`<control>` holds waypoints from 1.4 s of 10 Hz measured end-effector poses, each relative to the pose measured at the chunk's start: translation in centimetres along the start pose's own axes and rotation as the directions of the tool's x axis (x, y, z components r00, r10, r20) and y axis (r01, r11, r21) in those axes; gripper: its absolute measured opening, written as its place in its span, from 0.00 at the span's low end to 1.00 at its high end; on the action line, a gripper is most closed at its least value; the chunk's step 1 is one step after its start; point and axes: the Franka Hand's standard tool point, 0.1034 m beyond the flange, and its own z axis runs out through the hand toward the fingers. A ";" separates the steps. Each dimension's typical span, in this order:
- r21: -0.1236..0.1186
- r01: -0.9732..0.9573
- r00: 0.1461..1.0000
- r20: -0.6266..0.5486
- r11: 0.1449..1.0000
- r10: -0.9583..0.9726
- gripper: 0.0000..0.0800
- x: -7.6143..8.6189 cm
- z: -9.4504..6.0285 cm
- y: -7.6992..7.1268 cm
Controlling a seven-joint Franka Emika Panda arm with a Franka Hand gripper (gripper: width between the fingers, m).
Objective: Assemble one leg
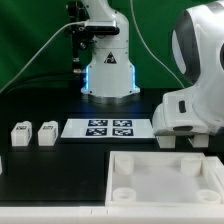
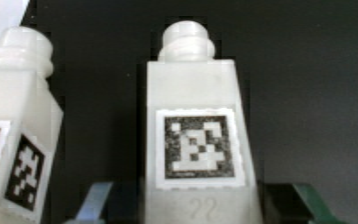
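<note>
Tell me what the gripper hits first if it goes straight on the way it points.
Most likely the leg centred between the gripper's fingers, though depth is unclear. The second leg beside it lies off that line.

exterior view: tray-like part (image 1: 165, 172) cut by frame edge; arm housing (image 1: 195, 90) cropped too. wrist view: leg (image 2: 197, 110) cropped at one end, neighbouring leg (image 2: 16, 120) half out of frame, fingertips (image 2: 101, 203) barely showing, soft focus.
</note>
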 end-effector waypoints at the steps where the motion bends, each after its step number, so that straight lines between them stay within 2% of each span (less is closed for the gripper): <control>1: 0.000 0.000 1.000 0.000 1.000 0.000 0.36 0.0 0.0 0.0; 3: 0.000 0.001 1.000 -0.002 1.000 -0.001 0.37 0.0 -0.1 0.0; 4: -0.006 0.014 1.000 -0.017 1.000 -0.014 0.37 0.0 -1.4 0.2; 5: -0.003 0.062 0.997 -0.033 0.998 -0.062 0.37 -0.5 -4.4 0.8; 6: 0.004 0.092 0.995 -0.049 0.996 -0.092 0.37 -1.1 -8.2 1.7; 7: 0.009 0.089 0.993 -0.079 0.996 -0.088 0.37 -1.3 -10.3 2.0; 9: -0.003 0.094 0.962 -0.257 0.996 -0.091 0.37 -2.2 -14.3 1.7; 11: -0.007 0.086 0.887 -0.455 0.996 -0.080 0.37 -1.5 -13.5 2.0; 12: -0.010 0.090 0.849 -0.522 0.996 -0.082 0.37 -1.2 -14.1 2.1; 13: -0.021 0.112 0.785 -0.611 0.994 -0.101 0.37 0.1 -16.6 2.4; 14: -0.040 0.134 0.725 -0.677 0.990 -0.126 0.37 0.9 -19.6 3.6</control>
